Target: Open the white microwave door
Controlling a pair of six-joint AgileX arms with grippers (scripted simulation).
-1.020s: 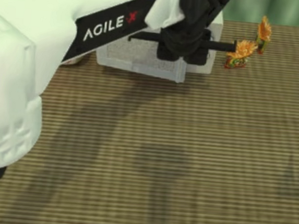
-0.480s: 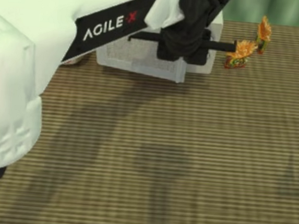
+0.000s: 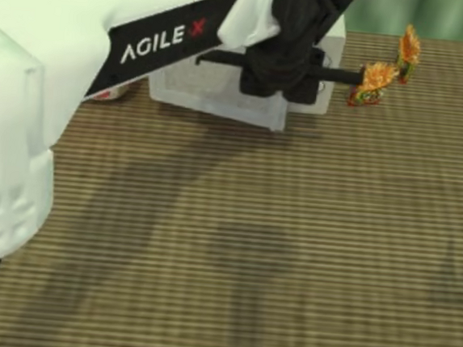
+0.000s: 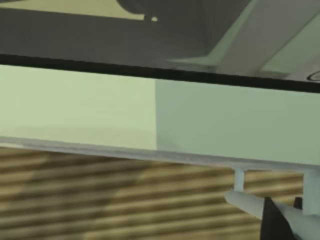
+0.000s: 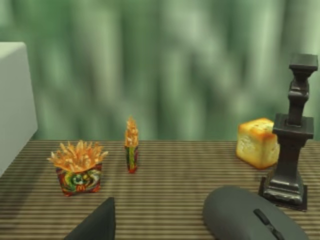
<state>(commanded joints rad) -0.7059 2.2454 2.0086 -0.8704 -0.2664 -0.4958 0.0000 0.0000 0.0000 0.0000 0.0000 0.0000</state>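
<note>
Striped brown table (image 3: 289, 252) runs wide and bare toward the near edge, green blurred backdrop behind; white microwave (image 3: 331, 69) sits at the far edge, centre-left in top view, mostly under my left arm. Left gripper (image 3: 282, 79) is down at the front face by the door (image 3: 214, 91), whose free corner stands slightly off the body. Left wrist view is filled by a pale panel w/ the slim handle (image 4: 250, 202) low in the corner and a dark fingertip (image 4: 274, 222) right at it; can't tell if fingers are clenched on the bar or just beside it. Risks, as I judge: if grip is shallow the handle slips out mid-swing; pulling straight instead of along the hinge arc could drag the whole oven. Fries carton (image 3: 371, 84) and a second small fries piece (image 3: 407, 52) sit just beside the oven's right side, near my wrist, could get knocked. Plenty of open room in front for the door to swing. Right gripper (image 5: 97, 225) parked at the right, state unclear, near a dark mouse (image 5: 252, 217), bread (image 5: 257, 142), black stand (image 5: 292, 135)
</note>
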